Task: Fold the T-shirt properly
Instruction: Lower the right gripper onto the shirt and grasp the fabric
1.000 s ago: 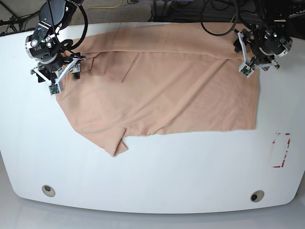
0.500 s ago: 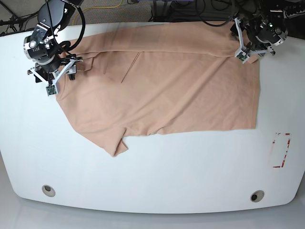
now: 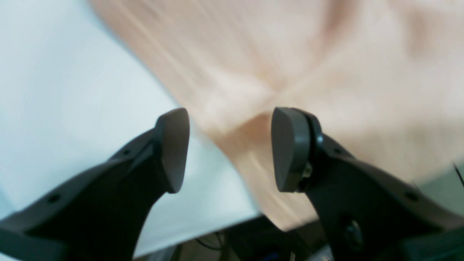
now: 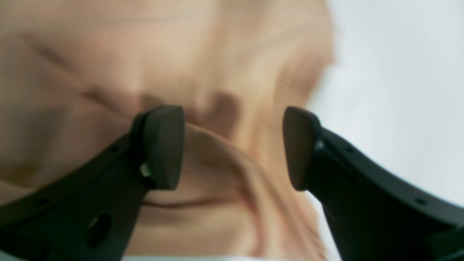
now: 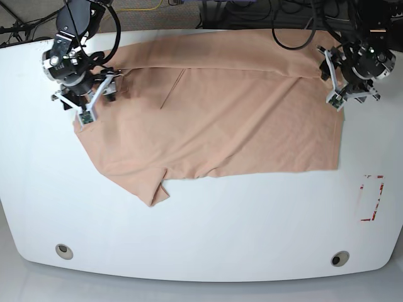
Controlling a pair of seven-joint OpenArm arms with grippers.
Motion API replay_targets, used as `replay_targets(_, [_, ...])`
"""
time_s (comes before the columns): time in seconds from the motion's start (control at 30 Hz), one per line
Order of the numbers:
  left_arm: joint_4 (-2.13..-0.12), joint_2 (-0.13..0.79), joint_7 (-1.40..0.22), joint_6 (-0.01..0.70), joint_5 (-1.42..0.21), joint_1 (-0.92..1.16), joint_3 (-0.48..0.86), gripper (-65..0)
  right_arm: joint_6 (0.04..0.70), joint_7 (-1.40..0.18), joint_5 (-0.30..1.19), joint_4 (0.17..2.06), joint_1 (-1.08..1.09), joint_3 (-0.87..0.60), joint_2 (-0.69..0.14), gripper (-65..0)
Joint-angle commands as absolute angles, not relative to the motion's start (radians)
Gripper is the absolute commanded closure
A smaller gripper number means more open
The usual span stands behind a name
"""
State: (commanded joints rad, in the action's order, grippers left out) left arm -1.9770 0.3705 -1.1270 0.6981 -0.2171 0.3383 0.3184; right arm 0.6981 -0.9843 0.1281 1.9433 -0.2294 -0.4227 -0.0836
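Observation:
The peach T-shirt (image 5: 220, 107) lies spread over the back half of the white table (image 5: 208, 233), with one sleeve pointing toward the front left. My left gripper (image 5: 335, 100) hovers open over the shirt's right edge. In the left wrist view its gripper (image 3: 230, 150) straddles the blurred T-shirt (image 3: 290, 54) hem where it meets the table (image 3: 72, 72). My right gripper (image 5: 84, 114) is open over the shirt's left end. In the right wrist view this gripper (image 4: 232, 148) stands open above a raised fold of the T-shirt (image 4: 145, 54). Neither holds cloth.
A red-outlined marking (image 5: 371, 198) is on the table at the right. Two round holes (image 5: 63, 251) (image 5: 340, 258) sit near the front edge. Cables (image 5: 252, 12) run behind the table's back edge.
My left gripper has moved from the shirt's back right corner forward along the right edge. My right gripper has shifted slightly right, further onto the shirt. The shirt lies as before.

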Motion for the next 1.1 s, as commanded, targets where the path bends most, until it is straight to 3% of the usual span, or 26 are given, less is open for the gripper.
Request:
replay_targets(0.63, [-1.975,0.380,-1.138,0.698,-0.216,0.295,0.352,-33.2,0.698,-0.980,0.125,1.853,-0.237,-0.364,-0.064,-39.5])
replay_targets(1.1, [-1.969,0.377,-1.138,0.698,-0.216,0.294,0.346,-33.2,0.698,-0.984,0.127,1.906,-0.255,-0.363,-0.036,-39.6])
